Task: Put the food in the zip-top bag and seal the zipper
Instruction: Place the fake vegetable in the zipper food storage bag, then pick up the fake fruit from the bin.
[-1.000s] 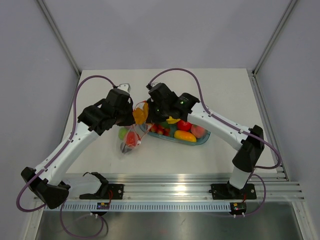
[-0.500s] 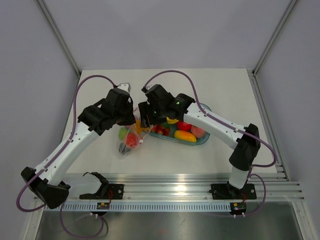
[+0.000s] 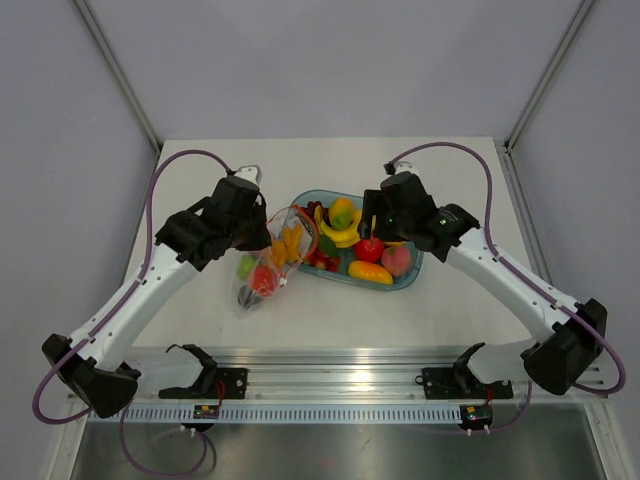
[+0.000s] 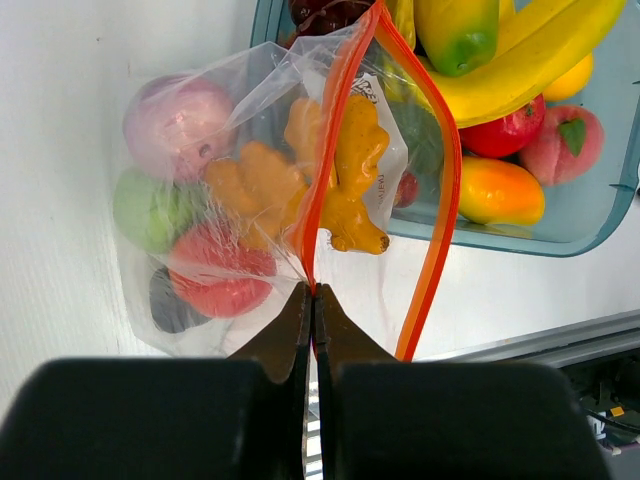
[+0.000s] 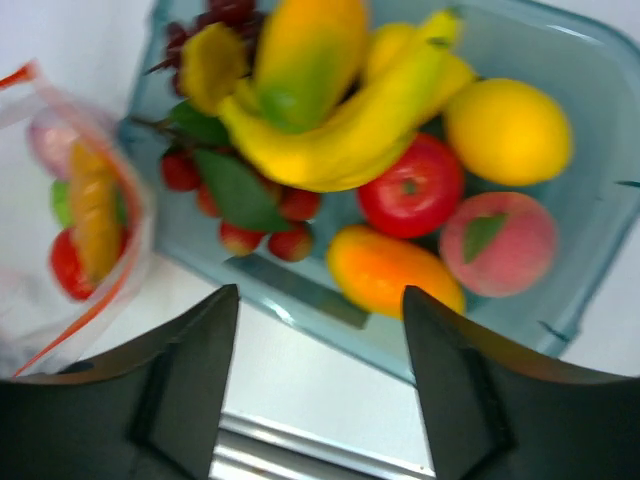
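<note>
My left gripper (image 4: 313,290) is shut on one orange-red lip of the zipper (image 4: 442,180), holding the zip-top bag (image 3: 268,265) up with its mouth open toward the tray. Inside the bag lie an orange knobbly piece (image 4: 340,180), a red piece (image 4: 215,275), a green one (image 4: 150,205) and a pink one (image 4: 175,120). My right gripper (image 5: 320,295) hangs open and empty over the near rim of the blue-tinted tray (image 5: 300,290). More food sits in the tray: a banana (image 5: 370,120), a red apple (image 5: 415,185), a lemon (image 5: 508,130), a peach (image 5: 495,240) and an orange mango (image 5: 390,270).
The tray (image 3: 400,282) lies right of the bag, at mid-table. An aluminium rail (image 3: 350,380) with the arm bases runs along the near edge. Grey walls enclose the table at the back and both sides.
My right gripper opened and let the orange piece drop into the bag. It then swung right, back over the tray. The left gripper kept its hold on the bag.
</note>
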`<state>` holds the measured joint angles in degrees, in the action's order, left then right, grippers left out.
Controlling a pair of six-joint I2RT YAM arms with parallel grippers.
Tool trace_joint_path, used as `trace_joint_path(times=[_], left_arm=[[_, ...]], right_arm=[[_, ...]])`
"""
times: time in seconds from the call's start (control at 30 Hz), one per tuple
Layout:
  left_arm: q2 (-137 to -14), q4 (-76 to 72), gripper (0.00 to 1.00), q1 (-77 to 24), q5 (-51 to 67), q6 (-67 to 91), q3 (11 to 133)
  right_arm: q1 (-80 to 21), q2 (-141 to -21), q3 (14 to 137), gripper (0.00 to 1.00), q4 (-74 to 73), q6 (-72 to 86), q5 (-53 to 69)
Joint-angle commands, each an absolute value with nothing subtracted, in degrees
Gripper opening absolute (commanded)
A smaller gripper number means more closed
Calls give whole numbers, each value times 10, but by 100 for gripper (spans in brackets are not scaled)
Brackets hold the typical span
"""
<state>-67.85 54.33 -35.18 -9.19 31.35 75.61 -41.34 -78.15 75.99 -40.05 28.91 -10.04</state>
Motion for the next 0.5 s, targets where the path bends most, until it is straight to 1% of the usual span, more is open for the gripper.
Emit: trace_joint_path(times=[0.0, 0.07, 0.27, 0.47], left_arm=[[-664, 512, 0, -351, -85, 313, 761], [-663, 512, 0, -350, -85, 315, 765], [-662, 519, 0, -351, -86, 312, 782], [-663, 517, 0, -350, -84, 316, 775]], right_arm=[[-367, -766, 703, 77, -371, 298, -120], [-348, -767, 683, 81, -367, 298, -123], [-346, -816, 675, 81, -383, 263, -210], [-346, -868, 671, 83, -364, 223, -217]])
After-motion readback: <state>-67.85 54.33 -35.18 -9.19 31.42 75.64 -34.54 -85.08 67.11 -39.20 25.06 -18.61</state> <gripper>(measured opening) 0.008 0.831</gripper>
